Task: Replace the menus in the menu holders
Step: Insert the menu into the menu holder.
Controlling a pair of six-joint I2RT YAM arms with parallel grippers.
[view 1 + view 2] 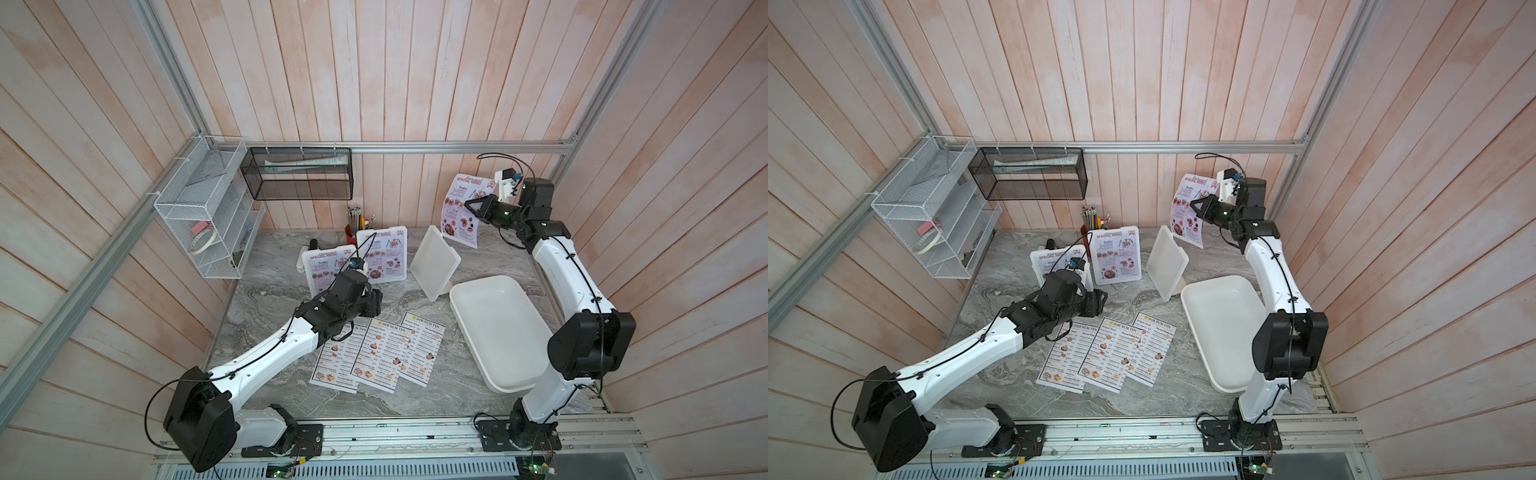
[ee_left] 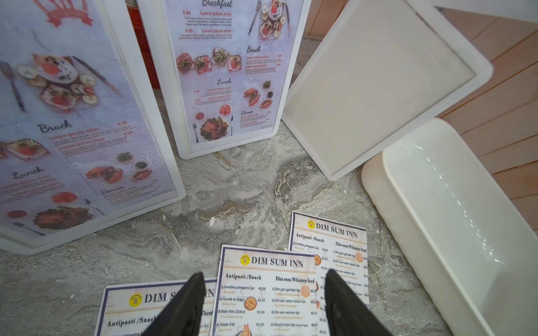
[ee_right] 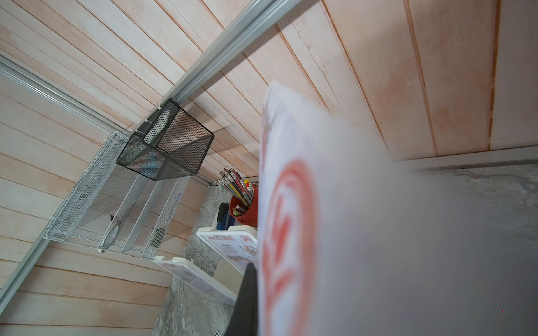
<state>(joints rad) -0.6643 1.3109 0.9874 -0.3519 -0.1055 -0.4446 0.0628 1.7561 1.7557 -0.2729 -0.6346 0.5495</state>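
Filled holders (image 1: 384, 257), empty holder (image 1: 434, 262), lilac menu (image 1: 457, 226) aloft, white menus (image 1: 382, 357) flat

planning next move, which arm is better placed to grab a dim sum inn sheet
Left. The left gripper hangs open above the DIM SUM INN sheets; the right gripper is shut on a SPECIAL MENU sheet.

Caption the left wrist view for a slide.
Open black left pincer poised over white paper DIM SUM INN menus on grey marbled tabletop.

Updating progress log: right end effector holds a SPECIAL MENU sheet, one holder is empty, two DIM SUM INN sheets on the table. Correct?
Three DIM SUM INN sheets lie on the table, not two; both top views show it. The rest holds.
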